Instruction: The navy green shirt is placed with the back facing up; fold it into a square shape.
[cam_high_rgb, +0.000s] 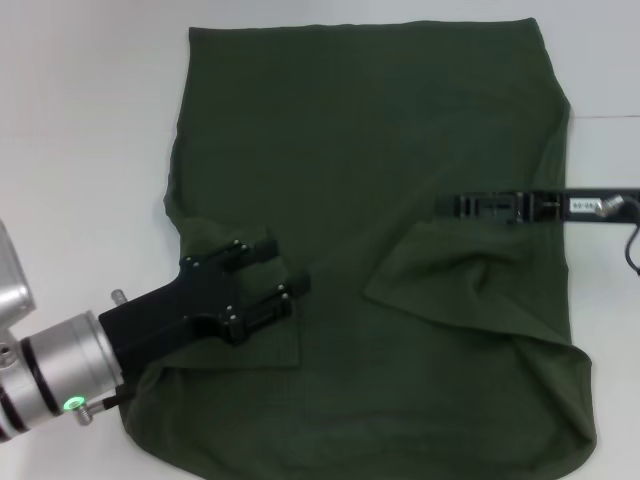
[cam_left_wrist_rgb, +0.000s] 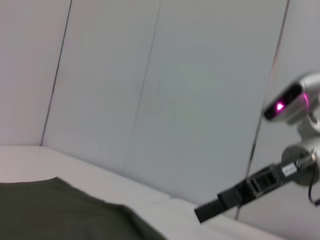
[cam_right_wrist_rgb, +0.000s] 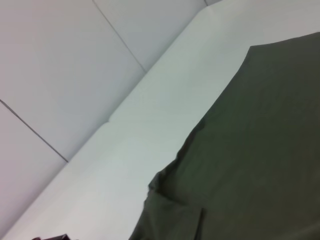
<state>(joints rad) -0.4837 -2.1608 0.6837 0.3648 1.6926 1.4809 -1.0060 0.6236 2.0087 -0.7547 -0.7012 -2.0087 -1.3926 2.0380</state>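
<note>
On the white surface (cam_high_rgb: 80, 120): navy green shirt (cam_high_rgb: 380, 200) spread flat, plain side up, both sleeves folded inward over the body, one flap near each side edge. Over the shirt's left part, just above the folded left sleeve: left gripper (cam_high_rgb: 275, 272), black, jaws parted, nothing between them, reaching in from the near-left corner. Over the shirt's right edge, beside the folded right sleeve: right gripper (cam_high_rgb: 450, 206), thin and black, lying edge-on, so jaw state cannot be told.
</note>
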